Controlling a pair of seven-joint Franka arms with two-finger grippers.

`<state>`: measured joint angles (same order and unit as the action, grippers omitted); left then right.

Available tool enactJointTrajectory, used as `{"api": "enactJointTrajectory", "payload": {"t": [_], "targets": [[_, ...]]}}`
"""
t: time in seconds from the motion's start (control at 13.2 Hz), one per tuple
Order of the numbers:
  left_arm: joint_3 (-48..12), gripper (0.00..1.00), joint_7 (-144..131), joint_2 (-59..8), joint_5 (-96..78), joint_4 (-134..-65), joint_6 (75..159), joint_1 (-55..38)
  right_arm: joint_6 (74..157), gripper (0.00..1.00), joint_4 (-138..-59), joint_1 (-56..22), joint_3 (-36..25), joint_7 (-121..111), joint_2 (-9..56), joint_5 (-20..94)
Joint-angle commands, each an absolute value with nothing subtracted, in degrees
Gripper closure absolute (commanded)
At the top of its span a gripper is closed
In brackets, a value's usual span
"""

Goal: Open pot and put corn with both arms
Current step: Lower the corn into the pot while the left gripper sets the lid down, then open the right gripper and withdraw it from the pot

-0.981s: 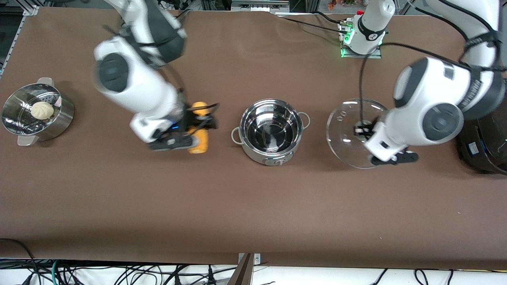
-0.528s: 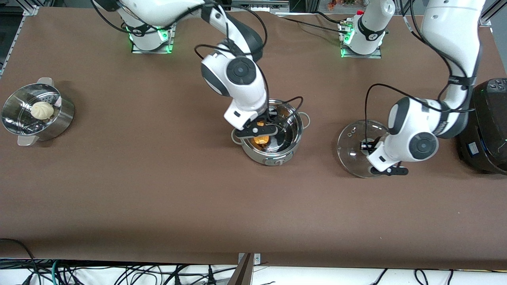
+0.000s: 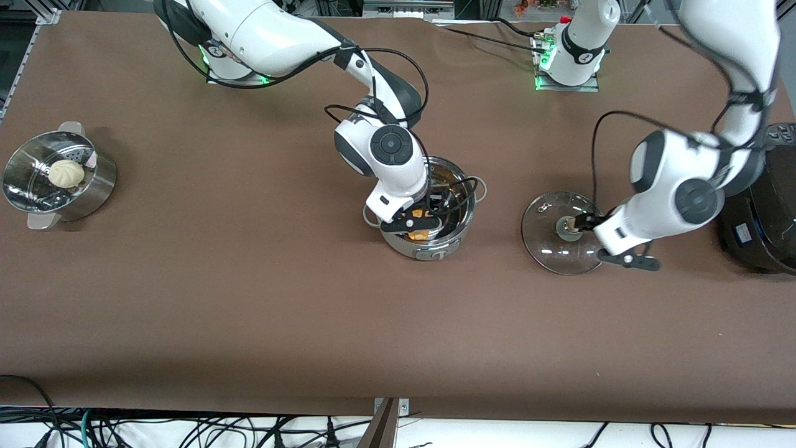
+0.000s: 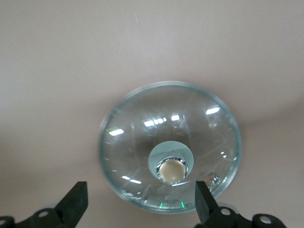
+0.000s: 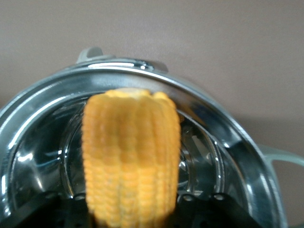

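Observation:
The shiny steel pot [image 3: 465,194] stands open mid-table. My right gripper [image 3: 418,223] is down inside it, shut on the yellow-orange corn [image 3: 419,226]. In the right wrist view the corn [image 5: 130,156] stands between the fingers of my right gripper [image 5: 130,216], over the pot's bottom, inside its rim [image 5: 228,124]. The clear glass lid [image 3: 547,246] lies flat on the table beside the pot, toward the left arm's end. My left gripper [image 3: 604,241] is open and empty over the lid. In the left wrist view the lid [image 4: 142,142] lies ahead of my open left gripper [image 4: 140,209].
A steel steamer pot [image 3: 93,186] holding a pale bun [image 3: 66,173] stands at the right arm's end of the table. A black round appliance [image 3: 762,211] stands at the left arm's end, close to my left arm.
My right gripper carried the corn over and lowered it into the pot. My left gripper set the lid flat on the table, let go and drew back.

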<state>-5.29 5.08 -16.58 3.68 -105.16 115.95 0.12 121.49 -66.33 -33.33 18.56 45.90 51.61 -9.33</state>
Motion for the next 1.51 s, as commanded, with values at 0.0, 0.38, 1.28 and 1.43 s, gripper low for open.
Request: {"api": "enactJointTrajectory", "payload": {"t": [0.0,0.38,1.28,1.43], "targets": [[-6.50,0.00,6.34,-3.55,3.78,-106.96,110.58,0.18,121.82,0.00,-64.07,-35.24,18.28,47.28,53.44,-12.30],[-6.33,0.00,-4.91,0.09,1.34,-96.68,96.87,0.61,111.31,0.00,-61.19,-35.42,18.28,46.76,50.55,-12.30],[-6.33,0.00,-5.89,0.09,0.00,-96.94,93.52,2.37,85.08,0.00,-59.31,0.08,14.89,26.01,32.72,-11.07],[-6.42,0.00,-5.98,0.17,0.00,-96.94,93.43,2.29,86.04,0.00,-66.41,2.53,11.34,25.58,28.60,-9.15]]}}
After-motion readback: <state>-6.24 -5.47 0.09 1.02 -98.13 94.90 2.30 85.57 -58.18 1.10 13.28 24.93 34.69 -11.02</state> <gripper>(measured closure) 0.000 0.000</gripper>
